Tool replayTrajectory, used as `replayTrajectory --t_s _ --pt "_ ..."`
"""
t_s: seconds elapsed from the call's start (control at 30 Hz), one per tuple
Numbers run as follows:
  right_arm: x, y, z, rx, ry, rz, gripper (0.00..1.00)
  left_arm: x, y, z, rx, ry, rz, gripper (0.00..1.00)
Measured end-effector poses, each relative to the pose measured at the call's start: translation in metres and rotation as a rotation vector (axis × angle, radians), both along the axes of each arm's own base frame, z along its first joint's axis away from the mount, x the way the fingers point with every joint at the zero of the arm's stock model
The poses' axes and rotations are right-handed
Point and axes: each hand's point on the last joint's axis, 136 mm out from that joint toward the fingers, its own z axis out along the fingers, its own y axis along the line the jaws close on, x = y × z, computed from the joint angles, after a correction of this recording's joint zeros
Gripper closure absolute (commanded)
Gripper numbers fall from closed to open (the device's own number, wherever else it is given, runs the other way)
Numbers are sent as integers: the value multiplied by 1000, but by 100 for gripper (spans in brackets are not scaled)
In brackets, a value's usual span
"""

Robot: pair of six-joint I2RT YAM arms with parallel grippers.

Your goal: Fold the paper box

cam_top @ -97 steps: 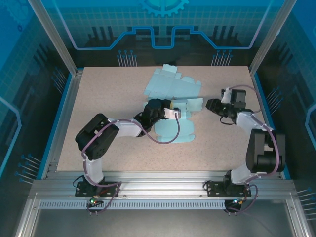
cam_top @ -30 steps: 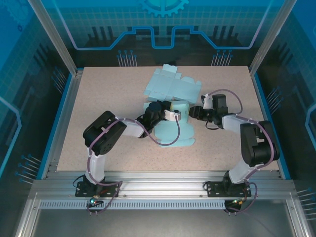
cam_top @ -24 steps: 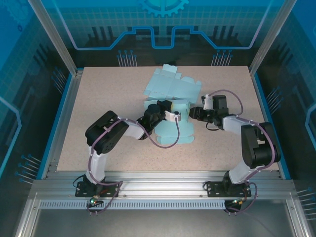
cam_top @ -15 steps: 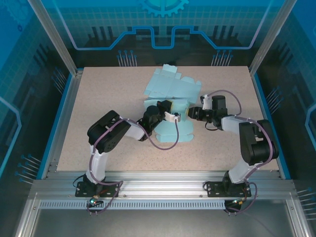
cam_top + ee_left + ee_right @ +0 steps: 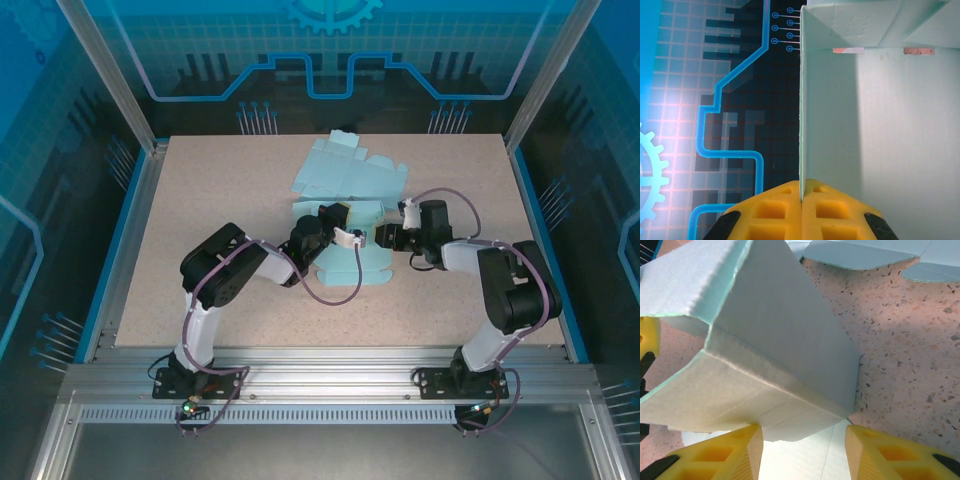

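The paper box (image 5: pixel 345 170) is a light cyan die-cut sheet, partly folded, lying mid-table. My left gripper (image 5: pixel 350 236) is shut on one of its panels. In the left wrist view the yellow fingertips (image 5: pixel 785 210) pinch the thin edge of an upright panel (image 5: pixel 880 125). My right gripper (image 5: pixel 384 236) faces it from the right, close against the raised flap. In the right wrist view this gripper (image 5: pixel 804 450) stands open, and a folded flap (image 5: pixel 780 340) reaches down between its fingers (image 5: pixel 730 455). The left finger sits right at the flap's lower edge.
A separate flat, unfolded sheet lies toward the back of the speckled table (image 5: pixel 220 200). A rounded flap (image 5: pixel 355 275) lies flat nearer the arms. Aluminium posts and blue-lit walls enclose the table on all sides.
My right gripper has moved left across the table up to the raised flap, its jaws widening slightly. The left gripper has kept its hold on the panel, shifting only a little.
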Motion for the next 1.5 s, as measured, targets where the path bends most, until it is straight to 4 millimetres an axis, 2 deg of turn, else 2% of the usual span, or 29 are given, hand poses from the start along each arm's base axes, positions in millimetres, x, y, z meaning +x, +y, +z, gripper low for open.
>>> replayTrajectory --t_s 0.4,0.73,0.83,0.87,0.9,1.0,1.1,1.2,1.3,1.43,1.5 --pt "25 3 -2 -100 -46 -54 54 -1 0 0 6 -6 -3 100" --pt "34 9 -8 -213 -96 -89 65 -2 -2 0 5 -2 -14 98" --pt "35 8 -10 -247 -108 -100 69 -2 -3 0 -2 2 -13 89" --pt "36 7 -10 -257 -113 -105 70 -2 -3 0 -5 4 -12 84" --pt "36 7 -9 -264 -118 -107 73 -2 -3 -1 -11 8 -12 73" --pt "39 4 -8 -279 -132 -116 80 -4 -5 0 -24 12 -12 69" --pt "40 3 -8 -296 -138 -124 84 -6 -8 0 -38 21 -12 59" --pt "41 2 -7 -311 -143 -132 86 -10 -13 1 -44 20 -16 27" --pt "41 3 -7 -322 -146 -132 87 -14 -18 3 -66 25 -15 3" --pt "40 4 -8 -338 -144 -130 88 -20 -23 12 -140 56 1 1" --pt "39 4 -9 -349 -145 -132 88 -21 -20 34 -211 59 21 1"
